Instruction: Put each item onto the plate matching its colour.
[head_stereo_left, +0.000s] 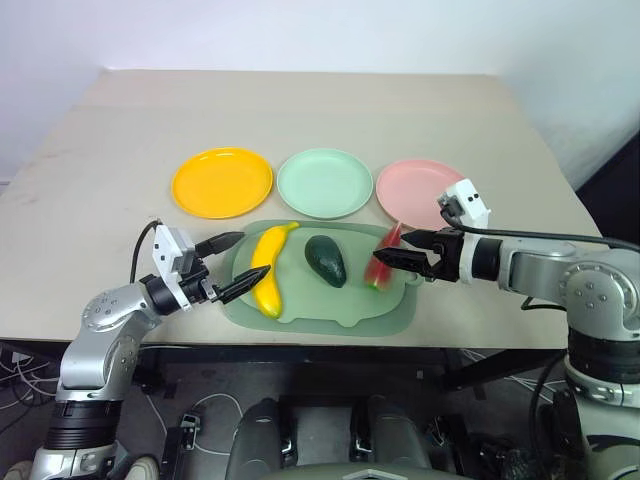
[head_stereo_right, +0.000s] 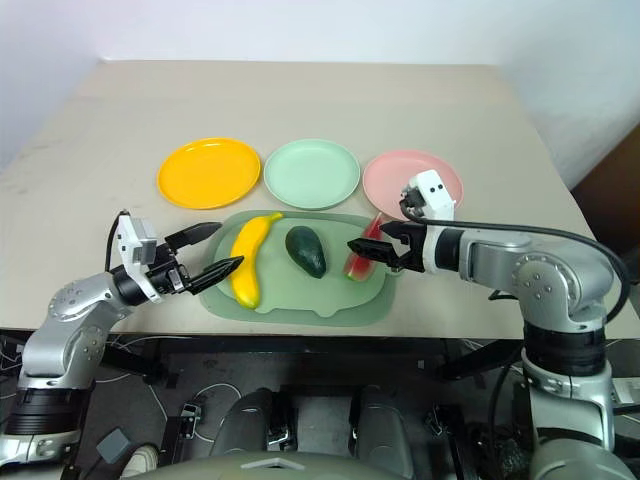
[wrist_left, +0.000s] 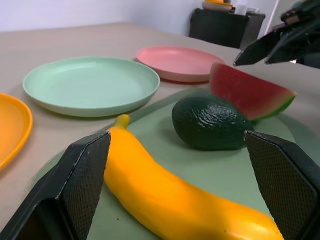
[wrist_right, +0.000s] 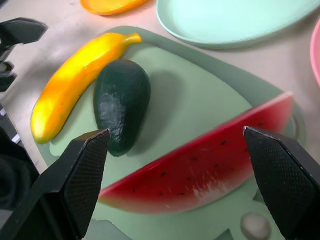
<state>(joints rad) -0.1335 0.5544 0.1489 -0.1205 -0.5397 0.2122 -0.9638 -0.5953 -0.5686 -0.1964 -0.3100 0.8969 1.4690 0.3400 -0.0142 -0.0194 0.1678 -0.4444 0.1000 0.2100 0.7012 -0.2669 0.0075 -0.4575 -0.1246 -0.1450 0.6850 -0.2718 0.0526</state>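
A: Step? Both arms on approach, nothing picked yet. All three items sit on the pale green mat (head_stereo_left: 330, 310) at the near edge of the surface (head_stereo_left: 300, 100).

B: Hands?

A: Left hand (head_stereo_left: 228, 266) wide open, empty, fingers hovering beside the middle of the banana (head_stereo_left: 267, 270) without touching it. Right hand (head_stereo_left: 392, 252) also spread wide, empty, hovering just over the watermelon wedge (head_stereo_left: 383, 262).

B: Targets?

A: Orange-yellow plate (head_stereo_left: 221, 182), mint green plate (head_stereo_left: 324, 183), pink plate (head_stereo_left: 421, 190) in a row behind the mat, all bare. Avocado (head_stereo_left: 326, 260) lies between the banana and the wedge, nobody on it.

B: Next move?

A: My guess: left closes across the banana, right drops lower and closes on the wedge, then each lifts to the plate straight behind. The wedge is thin and leaning, so the fingers likely need to pinch its flat faces.

B: Obstacles?

A: Avocado is close beside both items; a sloppy close could nudge it. Mint plate sits between the two carry paths. Both arms working one small mat, so crowding is possible.
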